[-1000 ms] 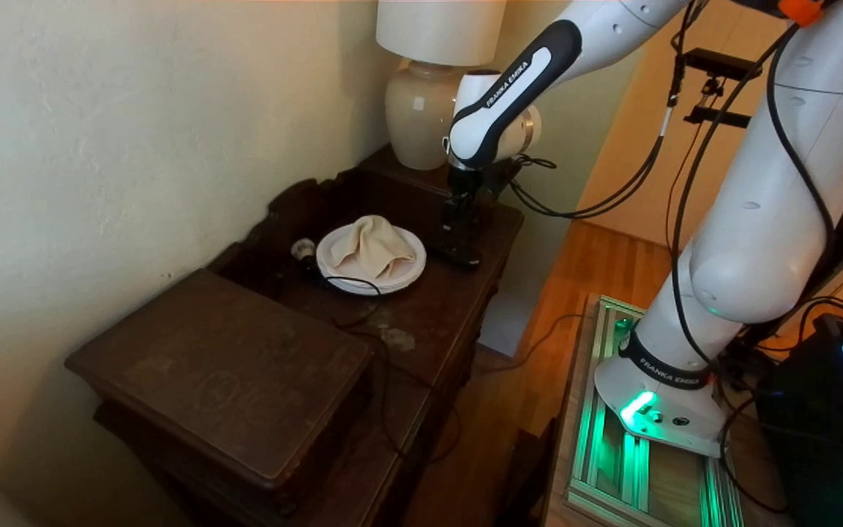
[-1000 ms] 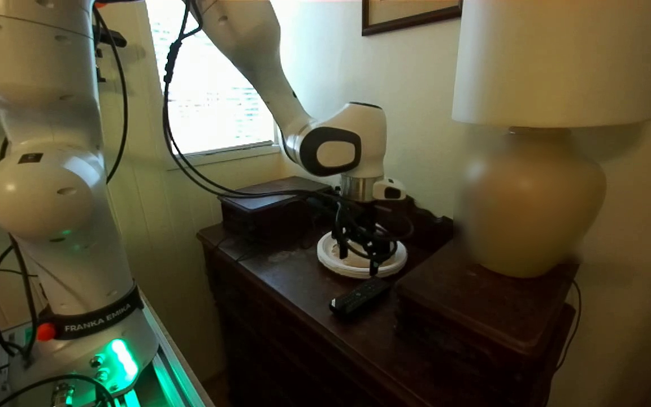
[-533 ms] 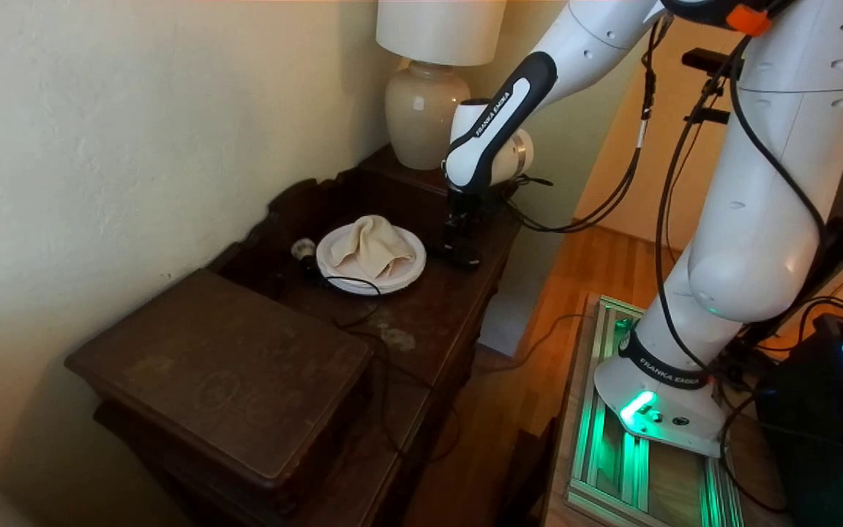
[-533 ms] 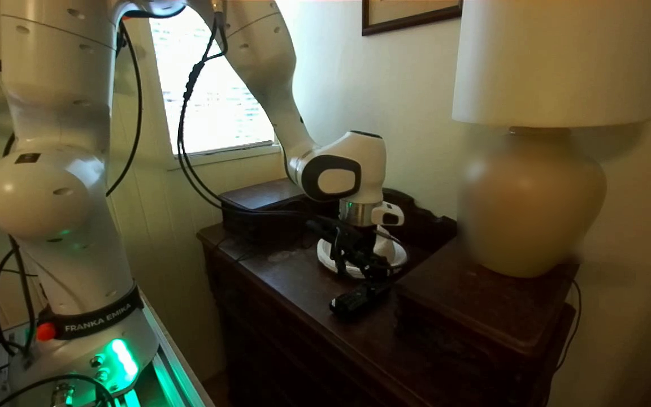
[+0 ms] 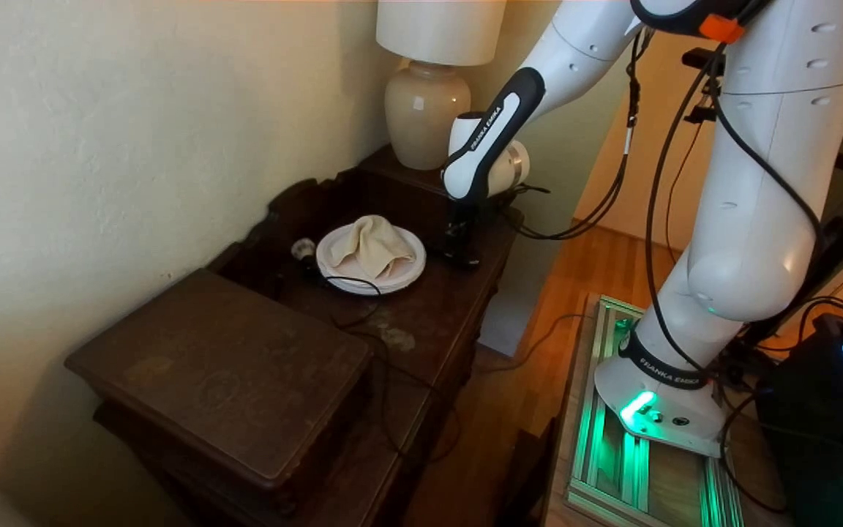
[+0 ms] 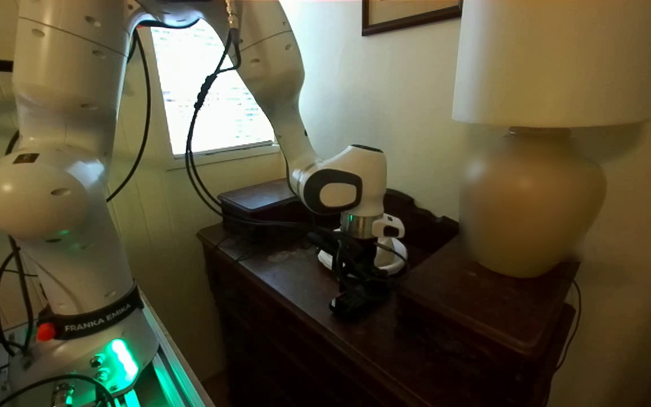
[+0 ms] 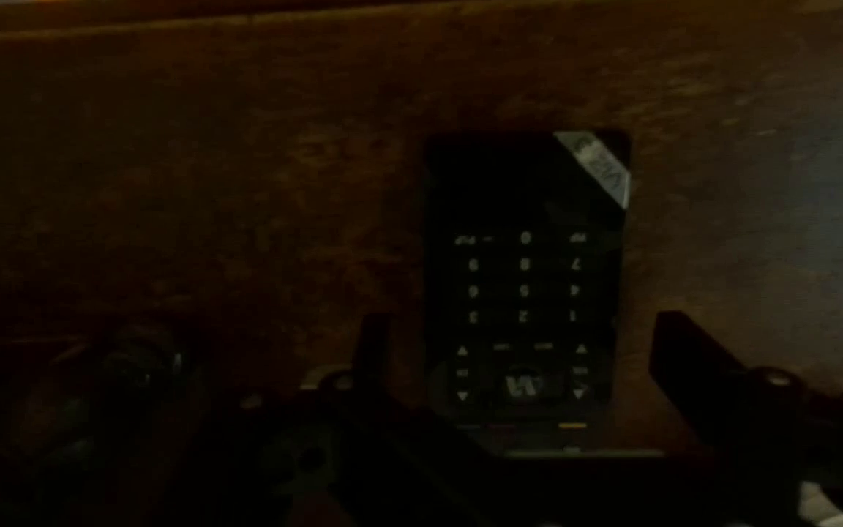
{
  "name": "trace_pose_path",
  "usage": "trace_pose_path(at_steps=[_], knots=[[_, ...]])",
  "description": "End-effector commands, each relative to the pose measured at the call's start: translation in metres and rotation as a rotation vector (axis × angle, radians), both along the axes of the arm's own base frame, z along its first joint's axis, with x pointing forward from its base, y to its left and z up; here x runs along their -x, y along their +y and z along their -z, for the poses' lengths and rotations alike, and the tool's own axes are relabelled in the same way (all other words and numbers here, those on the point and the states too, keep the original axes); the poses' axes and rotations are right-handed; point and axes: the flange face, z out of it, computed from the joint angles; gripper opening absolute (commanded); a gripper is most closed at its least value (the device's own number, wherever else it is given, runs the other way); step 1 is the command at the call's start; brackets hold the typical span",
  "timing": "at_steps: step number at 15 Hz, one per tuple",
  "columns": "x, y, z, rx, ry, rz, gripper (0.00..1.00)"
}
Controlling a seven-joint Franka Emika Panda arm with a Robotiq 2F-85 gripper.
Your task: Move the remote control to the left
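Note:
The remote control (image 7: pixel 524 285) is a black bar with pale number buttons and a silver sticker at one corner, lying flat on the dark wooden dresser (image 7: pixel 246 183). My gripper (image 7: pixel 521 329) is open, with one finger on each side of the remote and a gap at both sides. The lower end of the remote is hidden behind the gripper body in the wrist view. In both exterior views the gripper (image 6: pixel 359 280) (image 5: pixel 458 238) is low over the remote, whose near end (image 6: pixel 343 305) (image 5: pixel 469 260) sticks out.
A white plate (image 5: pixel 328 269) with a pale cloth (image 5: pixel 376 249) stands close beside the gripper. A raised box section (image 5: pixel 224 366) and a raised ledge (image 6: pixel 489 299) with a lamp (image 6: pixel 534 209) flank the dresser top. A black cable (image 5: pixel 385 380) runs across it.
The arm has moved down, bringing the open gripper from above the remote to low around it. The remote and plate have not moved.

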Motion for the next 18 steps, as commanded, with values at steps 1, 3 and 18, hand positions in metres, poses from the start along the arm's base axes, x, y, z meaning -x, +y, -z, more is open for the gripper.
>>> trace_pose_path(at_steps=[1,3,18], knots=[[-0.005,-0.004,0.005,0.013,-0.008,-0.005,0.59],[-0.005,-0.002,0.003,0.013,0.006,-0.001,0.44],[0.026,0.153,-0.189,0.108,0.122,-0.292,0.36]])
